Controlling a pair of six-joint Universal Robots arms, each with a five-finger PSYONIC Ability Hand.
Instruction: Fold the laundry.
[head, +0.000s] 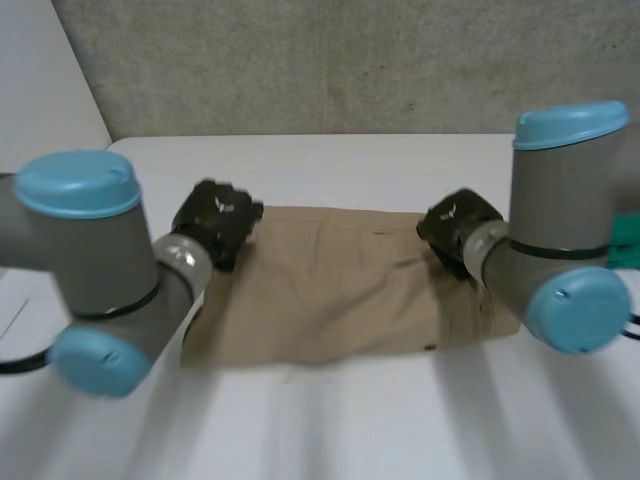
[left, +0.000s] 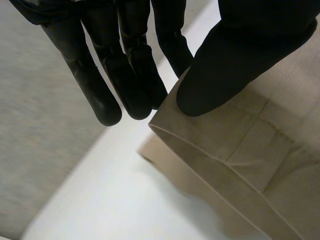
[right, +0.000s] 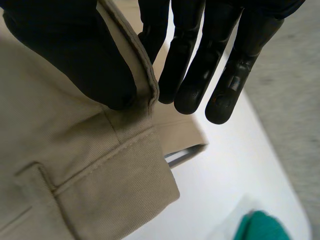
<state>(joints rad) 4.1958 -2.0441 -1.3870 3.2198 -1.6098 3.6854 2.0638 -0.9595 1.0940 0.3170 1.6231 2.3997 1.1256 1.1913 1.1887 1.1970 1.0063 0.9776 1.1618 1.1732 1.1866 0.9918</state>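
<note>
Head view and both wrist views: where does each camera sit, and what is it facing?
Head view: between and behind the arms, looking down at the white table; shows both arms, left hand, right hand.
Left wrist view: on that wrist, looking along the palm; own hand pinches a tan trousers corner.
Right wrist view: likewise, own hand pinching another corner.
All share the trousers.

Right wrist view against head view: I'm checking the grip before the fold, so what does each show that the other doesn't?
Right wrist view: the right hand pinching the tan garment at its stitched edge, thumb on top, fingers behind. Head view: the left hand at the garment's other end, and the garment's full spread. Both: the garment, the white table, a green item nearby.
</note>
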